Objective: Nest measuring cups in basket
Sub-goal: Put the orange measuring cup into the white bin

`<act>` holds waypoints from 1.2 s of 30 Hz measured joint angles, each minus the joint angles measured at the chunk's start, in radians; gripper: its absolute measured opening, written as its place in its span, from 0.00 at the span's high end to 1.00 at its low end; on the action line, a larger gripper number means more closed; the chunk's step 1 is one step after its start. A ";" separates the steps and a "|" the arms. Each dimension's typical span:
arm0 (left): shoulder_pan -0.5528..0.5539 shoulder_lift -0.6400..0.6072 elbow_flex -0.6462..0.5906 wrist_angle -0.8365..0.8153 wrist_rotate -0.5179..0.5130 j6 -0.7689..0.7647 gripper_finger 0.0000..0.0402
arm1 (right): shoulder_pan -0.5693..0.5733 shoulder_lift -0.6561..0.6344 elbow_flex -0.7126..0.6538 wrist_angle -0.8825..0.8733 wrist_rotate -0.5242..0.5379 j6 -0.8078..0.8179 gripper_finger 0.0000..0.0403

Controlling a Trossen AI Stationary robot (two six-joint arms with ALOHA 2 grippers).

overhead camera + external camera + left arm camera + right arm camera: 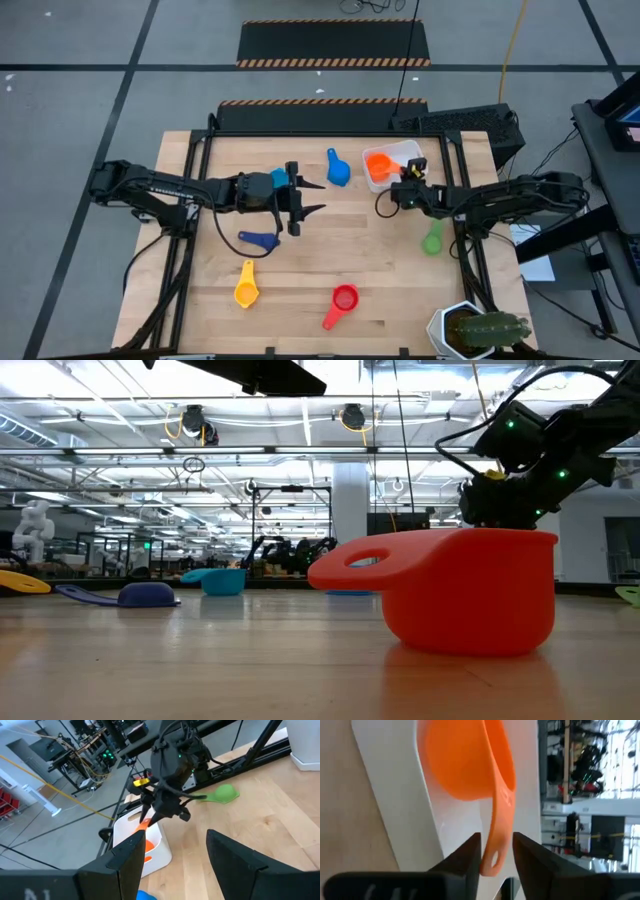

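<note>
Right gripper sits over the white basket, its fingers parted either side of the orange measuring cup's handle, so the cup looks released and lying in the basket. A clean finish, I'd say, means backing straight off along the handle without snagging it. Left gripper waits open at mid-table, with the navy cup near it. Blue cup, green cup, yellow cup and red cup lie on the table, not yet nested.
</note>
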 joint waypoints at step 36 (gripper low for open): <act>0.002 0.000 0.000 0.000 0.293 -0.060 0.47 | -0.168 -0.136 -0.001 -0.051 -0.005 0.044 0.48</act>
